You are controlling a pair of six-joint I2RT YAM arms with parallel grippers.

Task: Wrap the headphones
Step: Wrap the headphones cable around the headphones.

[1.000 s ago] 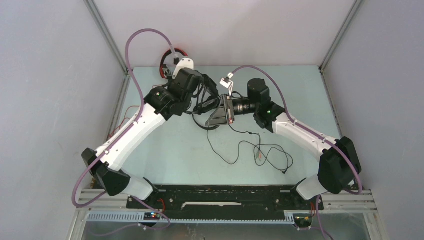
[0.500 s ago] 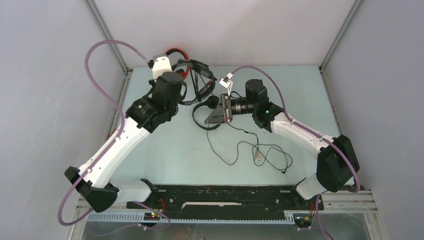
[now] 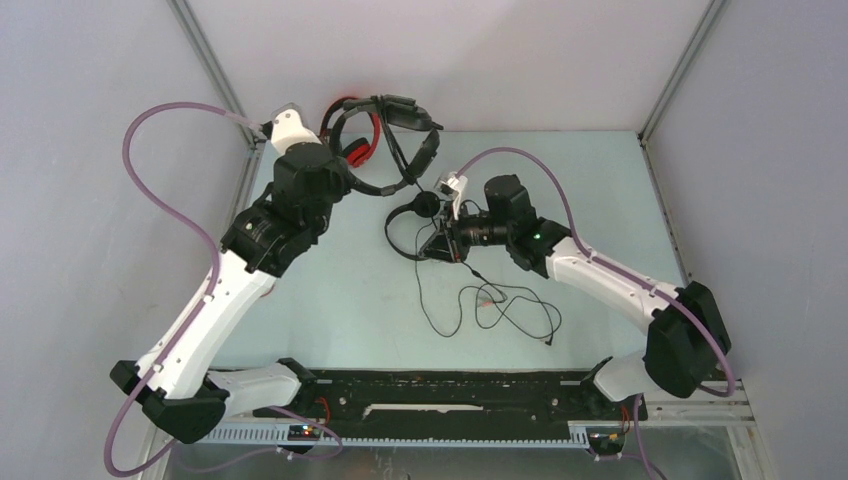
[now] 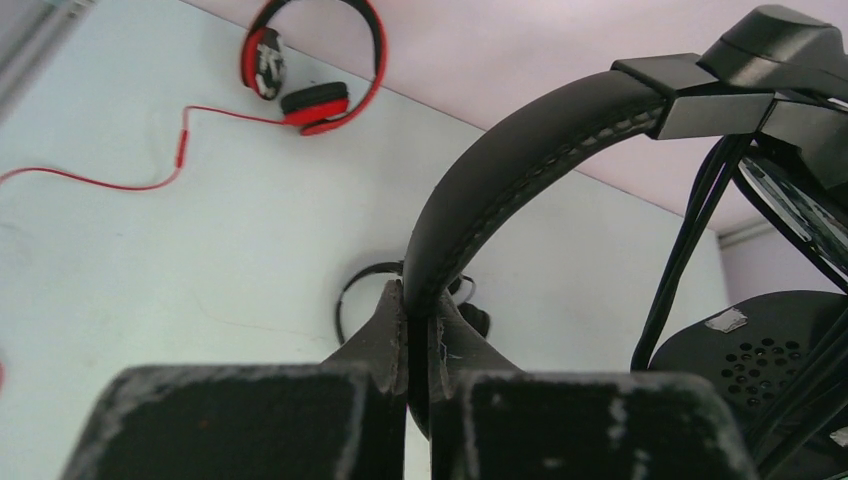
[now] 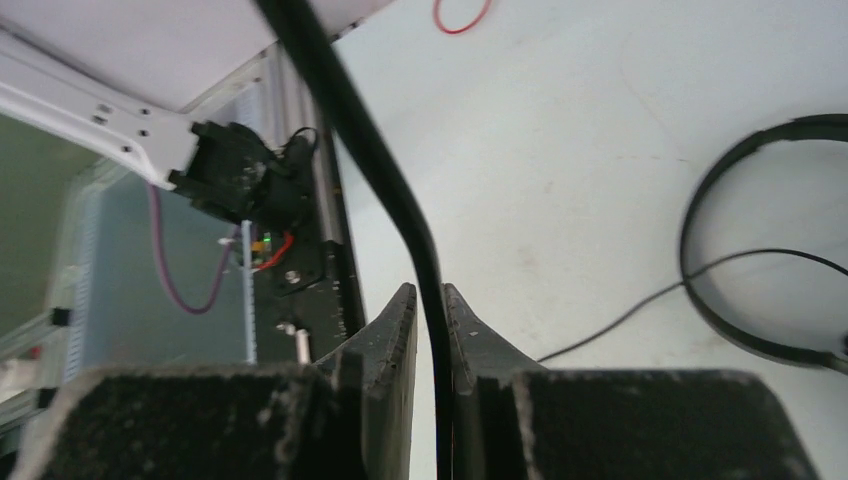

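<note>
Red marks the spot to steer by: the red headset [image 3: 360,152] lies at the far edge of the table [image 3: 330,300], with neither arm on it.

Just right of it and lifted off the table, a black headset [image 4: 520,160] hangs from the left claw [image 4: 418,310]. That claw is pinched tight on the padded band, with dark cable strands hanging down along the ear cup.

Right of the red headset and nearer the arm bases, a second black headset [image 3: 425,204] lies flat. Right of that, the right claw [image 5: 428,295] is closed to a narrow slit on a thin black cable [image 5: 392,185]. I cannot tell which black headset the cable belongs to. Its slack lies in loops [image 3: 500,310] on the table, further toward the bases.

The step in hand looks like winding. To do it well:
- The left claw should hold the band firm and steady, so the headset does not swing.
- The right claw should keep the cable lightly taut and lead it round the band in close turns.
- It should feed slack from the loops without jerking them into a knot.
- The cable's path needs to stay clear of the flat headset, or it may be dragged along.
- Too hard a pull could twist the band out of the left pinch.

No box, tray or bin shows in any view, so nothing is held in one.
</note>
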